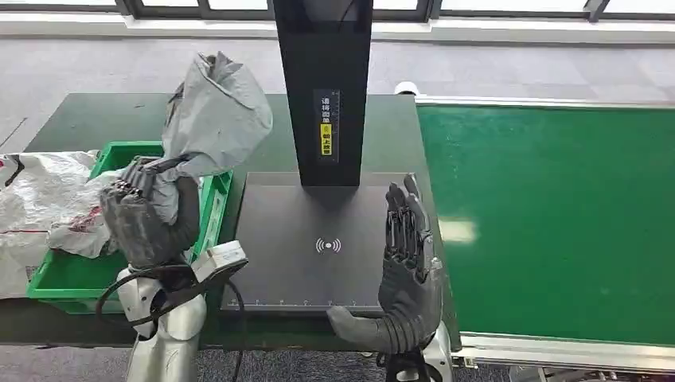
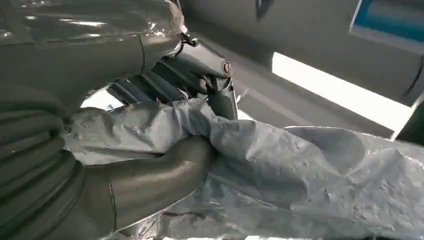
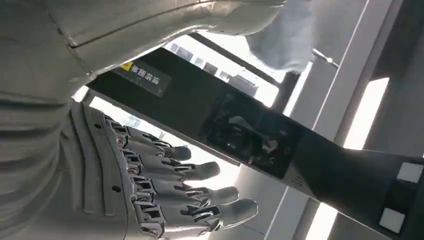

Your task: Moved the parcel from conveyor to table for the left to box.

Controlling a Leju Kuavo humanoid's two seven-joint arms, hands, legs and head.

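In the left hand (image 1: 147,219), fingers wrapped tight around its bottom end, was the grey parcel (image 1: 215,115), so it stood pretty much upright, long axis running up from the fist, just above the green bin (image 1: 60,278) with its white bags (image 1: 40,199). The right hand (image 1: 406,263) was flat, fingers apart, holding nothing, over the dark scanner plate (image 1: 310,231). Right of that hand ran the green conveyor (image 1: 557,223); grey floor and a window strip sat beyond the table (image 1: 87,119).

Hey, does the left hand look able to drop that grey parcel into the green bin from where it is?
Probably yes. The left hand grips the grey parcel right over the green bin, whose near part looks bare; white bags crowd its left side.
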